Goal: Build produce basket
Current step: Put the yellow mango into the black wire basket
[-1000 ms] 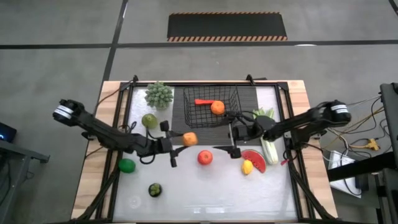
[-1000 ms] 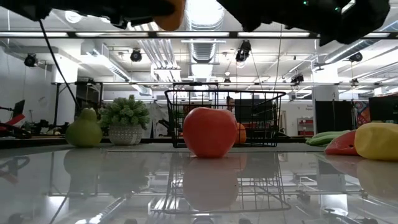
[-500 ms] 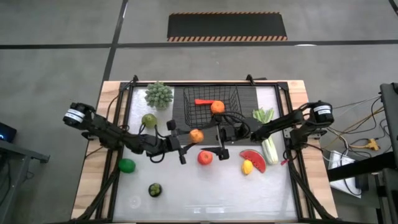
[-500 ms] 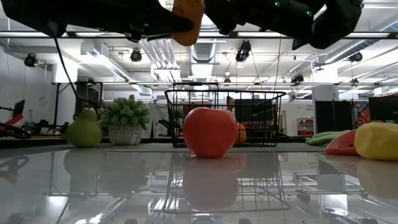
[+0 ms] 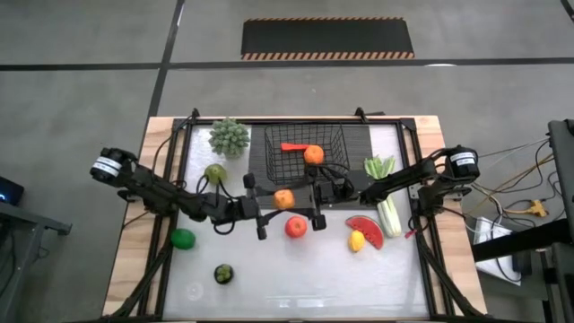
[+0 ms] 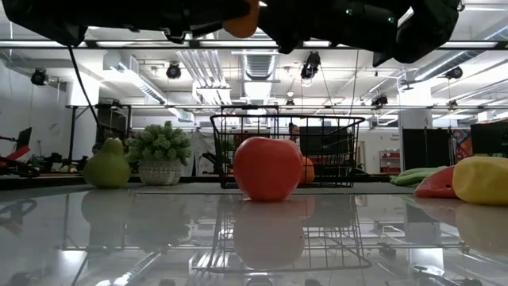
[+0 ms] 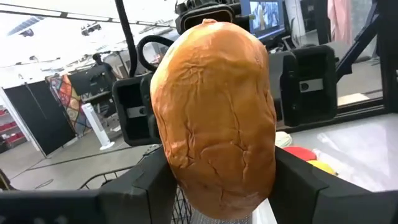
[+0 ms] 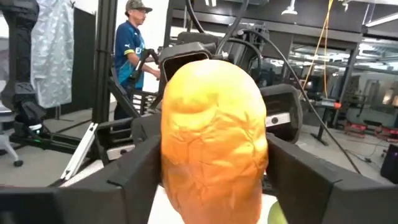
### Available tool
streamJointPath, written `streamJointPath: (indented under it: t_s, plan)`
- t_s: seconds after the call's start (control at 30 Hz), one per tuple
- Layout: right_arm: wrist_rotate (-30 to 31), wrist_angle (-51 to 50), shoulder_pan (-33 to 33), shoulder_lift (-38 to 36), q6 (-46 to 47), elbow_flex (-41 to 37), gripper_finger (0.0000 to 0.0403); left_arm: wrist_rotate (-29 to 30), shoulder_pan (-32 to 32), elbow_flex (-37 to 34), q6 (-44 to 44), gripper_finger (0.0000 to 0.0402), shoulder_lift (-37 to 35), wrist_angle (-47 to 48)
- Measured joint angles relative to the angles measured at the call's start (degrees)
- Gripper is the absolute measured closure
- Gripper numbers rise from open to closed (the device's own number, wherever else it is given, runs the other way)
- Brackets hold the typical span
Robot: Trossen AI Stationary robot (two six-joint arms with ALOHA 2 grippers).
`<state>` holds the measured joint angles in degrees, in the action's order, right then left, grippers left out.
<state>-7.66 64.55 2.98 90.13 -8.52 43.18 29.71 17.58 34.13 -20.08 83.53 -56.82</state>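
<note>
In both wrist views the orange (image 7: 214,112) filled the middle and hid each tool's fingertips; in the low view it (image 6: 240,17) was cut off by the top edge; the basket's (image 6: 287,151) contents sat partly behind the red apple (image 6: 267,168).

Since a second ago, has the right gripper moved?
Yes. In the high view the right gripper has shifted left, from beside the watermelon slice to just above the red apple, meeting the left gripper at the held orange.

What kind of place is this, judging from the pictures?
Probably a robotics lab or workshop in an industrial hall. The low view shows exposed ceiling ducts and track lights; the table stands on bare concrete floor; a person stands among equipment racks.
</note>
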Motion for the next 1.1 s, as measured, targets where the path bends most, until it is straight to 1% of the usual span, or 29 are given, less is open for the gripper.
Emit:
streamJointPath:
  t_s: [0.13, 0.2, 0.3, 0.43, 0.53, 0.63, 0.73, 0.83, 0.97, 1.1]
  plan:
    - [-0.05, -0.2, 0.02, 0.0, 0.7, 0.0, 0.0206, 0.0, 0.01, 0.0, 0.9, 0.0217, 0.0, 0.15]
    - [-0.05, -0.42, 0.0, 0.0, 0.99, 0.0, 0.0222, 0.0, 0.01, 0.0, 1.44, 0.0216, 0.0, 0.23]
    - [0.02, -0.76, 0.0, 0.0, 0.97, 0.0, 0.0223, 0.0, 0.01, -0.1, 1.66, 0.0203, 0.0, 0.35]
    - [0.24, -1.7, -0.02, -0.18, 1.01, 0.0, 0.0226, 0.41, 0.01, -0.66, 1.92, 0.0163, 0.0, 0.39]
    - [0.37, -3.59, -0.02, -1.16, 1.0, 0.09, 0.0226, 3.4, 0.03, -0.72, 1.41, 0.0127, -0.08, 0.35]
    - [1.03, -8.88, -0.13, -3.33, 0.97, 0.96, 0.0226, 7.62, 0.05, -0.76, -1.03, 0.0101, -0.53, 0.83]
    - [3.22, -19.36, -0.07, -6.72, 0.76, 3.22, 0.0225, 8.85, 0.02, -1.25, -3.18, 0.0088, -1.93, 3.12]
    - [8.35, -35.0, -0.02, -9.76, -0.99, 7.65, 0.0225, 9.46, -0.23, -2.14, -3.33, 0.0086, -3.6, 5.79]
    - [16.55, -58.76, -1.38, -11.41, -2.0, 16.8, 0.0224, 11.24, -0.38, -2.89, -4.04, 0.0087, -6.48, 9.17]
    - [20.08, -78.14, -4.34, -10.06, -1.56, 26.54, 0.0224, 12.01, -0.45, -3.51, -10.16, 0.0087, -10.16, 9.96]
